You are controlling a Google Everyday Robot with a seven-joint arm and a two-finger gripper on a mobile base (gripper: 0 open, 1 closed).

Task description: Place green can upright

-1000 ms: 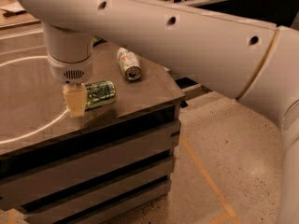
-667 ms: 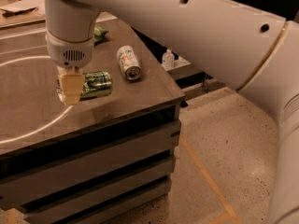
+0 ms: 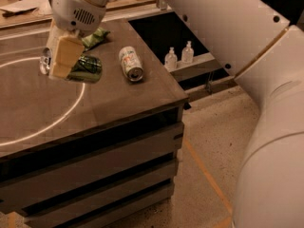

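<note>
The green can (image 3: pixel 85 69) lies on its side between my gripper's (image 3: pixel 66 68) fingers, its silver top (image 3: pixel 45 61) pointing left. It hangs a little above the dark table (image 3: pixel 118 103), over the right part of a white circle line. The gripper is shut on the can. One pale finger (image 3: pixel 61 56) covers the can's near side. The other finger is hidden behind the can.
A mostly white can (image 3: pixel 130 63) lies on its side to the right of the gripper. A green snack bag (image 3: pixel 95 36) lies just behind it. Two small clear bottles (image 3: pixel 171 58) stand on a lower shelf past the table's right edge. My big arm fills the upper right.
The gripper sat over the can lying on the table. Now it holds the can slightly raised, and the can and gripper have moved up.
</note>
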